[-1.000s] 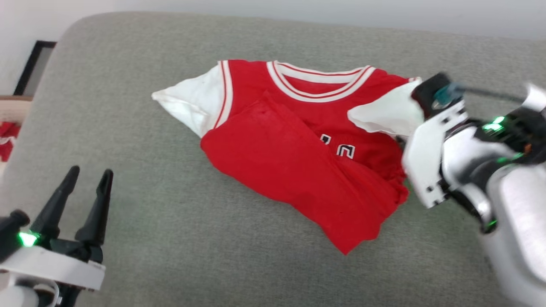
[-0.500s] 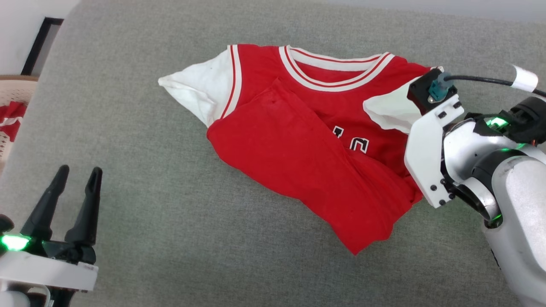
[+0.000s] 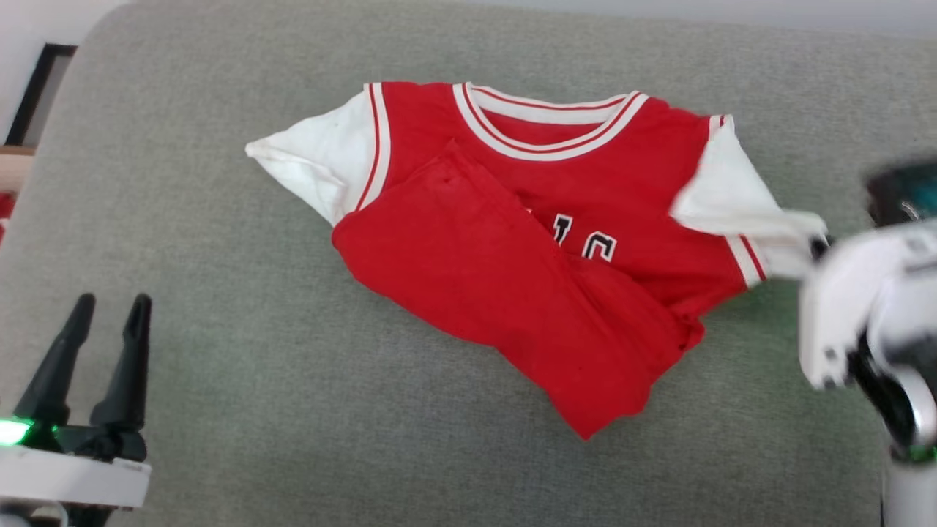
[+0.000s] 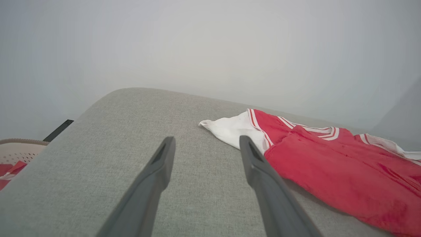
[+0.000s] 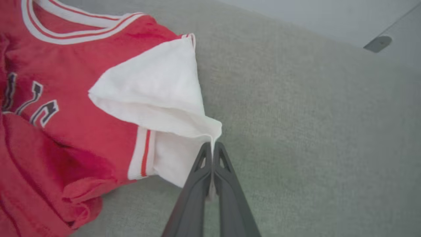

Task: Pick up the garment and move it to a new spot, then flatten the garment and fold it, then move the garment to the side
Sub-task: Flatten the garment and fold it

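Pinching one garment (image 3: 476, 293): right gripper (image 5: 212, 148).

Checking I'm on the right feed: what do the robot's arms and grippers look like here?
The left gripper has two long, tapering black fingers on a dark base with a green light, above a white wrist collar. The right gripper has matching dark grey fingers with triangular cut-outs near the tips. The right arm is white-shelled, blurred.
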`<state>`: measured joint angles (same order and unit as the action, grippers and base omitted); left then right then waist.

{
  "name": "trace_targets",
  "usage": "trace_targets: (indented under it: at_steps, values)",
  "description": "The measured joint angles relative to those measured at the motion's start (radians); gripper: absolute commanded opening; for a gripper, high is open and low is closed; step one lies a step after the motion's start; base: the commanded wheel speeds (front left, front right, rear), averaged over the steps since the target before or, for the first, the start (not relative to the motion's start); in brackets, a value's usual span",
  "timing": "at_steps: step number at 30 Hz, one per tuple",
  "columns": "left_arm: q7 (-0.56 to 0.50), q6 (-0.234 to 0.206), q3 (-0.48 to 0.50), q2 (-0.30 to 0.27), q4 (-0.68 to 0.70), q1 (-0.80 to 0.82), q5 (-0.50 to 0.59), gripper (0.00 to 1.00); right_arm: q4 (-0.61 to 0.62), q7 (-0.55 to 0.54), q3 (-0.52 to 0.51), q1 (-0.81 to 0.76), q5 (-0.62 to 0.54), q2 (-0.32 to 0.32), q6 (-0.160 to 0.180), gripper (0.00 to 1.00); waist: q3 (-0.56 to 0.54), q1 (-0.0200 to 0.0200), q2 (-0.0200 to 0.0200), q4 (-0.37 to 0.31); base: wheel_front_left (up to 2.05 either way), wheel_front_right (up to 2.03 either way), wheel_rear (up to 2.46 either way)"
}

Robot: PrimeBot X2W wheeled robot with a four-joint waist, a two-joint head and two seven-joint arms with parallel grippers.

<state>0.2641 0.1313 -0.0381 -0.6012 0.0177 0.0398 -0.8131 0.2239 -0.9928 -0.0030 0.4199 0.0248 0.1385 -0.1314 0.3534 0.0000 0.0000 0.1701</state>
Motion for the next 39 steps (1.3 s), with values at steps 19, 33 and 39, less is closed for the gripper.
trace_targets:
  at_steps: [19, 33, 39]
  values:
    - [0.000, 0.000, 0.065, -0.018, 0.032, -0.059, -0.038, 1.00, -0.440, 0.626, -0.540, -0.039, 0.167, -0.087, 0.000, 1.00, -0.014, -0.0001, 0.0000, -0.088, 0.00, 0.00, 0.00]
    - [0.000, 0.000, 0.073, -0.189, 0.116, -0.072, -0.018, 1.00, 0.008, 0.906, -0.121, -0.318, 0.205, -0.088, 0.000, 1.00, -0.034, 0.0000, 0.0000, -0.149, 0.00, 0.00, 0.00]
    - [0.000, 0.000, 0.024, -0.384, 0.170, -0.002, -0.054, 1.00, 0.161, 1.026, 0.072, -0.406, 0.176, -0.088, 0.000, 1.00, -0.039, 0.0000, 0.0000, -0.213, 0.00, 0.00, 0.00]
